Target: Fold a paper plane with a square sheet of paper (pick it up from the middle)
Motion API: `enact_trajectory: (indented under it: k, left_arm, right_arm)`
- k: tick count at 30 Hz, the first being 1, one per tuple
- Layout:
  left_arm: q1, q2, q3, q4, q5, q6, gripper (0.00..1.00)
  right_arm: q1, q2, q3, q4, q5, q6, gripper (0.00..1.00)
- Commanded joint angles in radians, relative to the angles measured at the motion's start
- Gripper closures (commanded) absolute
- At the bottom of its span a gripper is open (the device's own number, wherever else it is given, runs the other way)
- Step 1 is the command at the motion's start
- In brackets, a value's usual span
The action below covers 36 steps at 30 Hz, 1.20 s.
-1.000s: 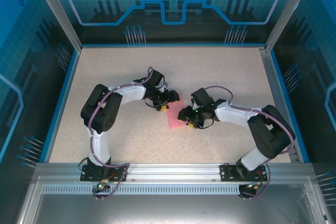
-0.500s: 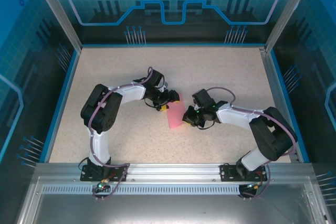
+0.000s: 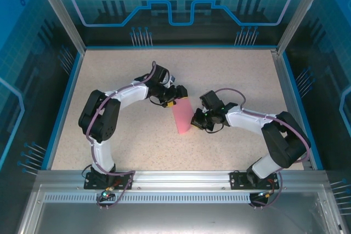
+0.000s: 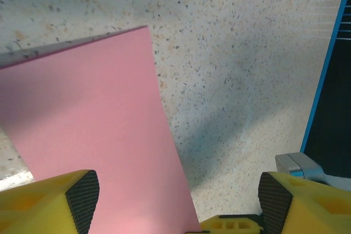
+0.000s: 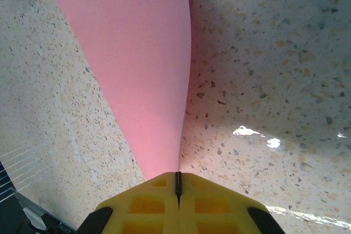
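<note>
Top external view: the thin pink-red square sheet of paper point(image 3: 181, 119) appears as a narrow strip on the speckled table point(image 3: 230, 80), between both grippers. Right wrist view: the right gripper point(image 5: 177, 182) is pressed together, pinching the curved sheet's edge. Left wrist view: the left gripper point(image 4: 175, 195) stands spread over a flat corner of the sheet.

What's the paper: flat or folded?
Folded over: the square sheet of paper bows into the shut right fingers; from above, a narrow strip.
</note>
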Motion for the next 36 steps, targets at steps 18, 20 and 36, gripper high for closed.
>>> enact_trajectory:
  k: [18,20,36]
  left_arm:
    - [0.008,0.141,0.046,-0.065,-0.020,0.058,0.21]
    - [0.007,0.143,0.047,-0.068,-0.020,0.058,0.21]
    - [0.007,0.145,0.053,-0.083,-0.014,0.063,0.21]
  right_arm:
    - [0.047,0.146,0.167,0.014,-0.032,-0.092,0.99]
    - [0.050,0.169,0.182,0.031,-0.038,-0.098,0.99]
    - [0.073,0.284,0.248,0.085,-0.036,-0.116,0.97]
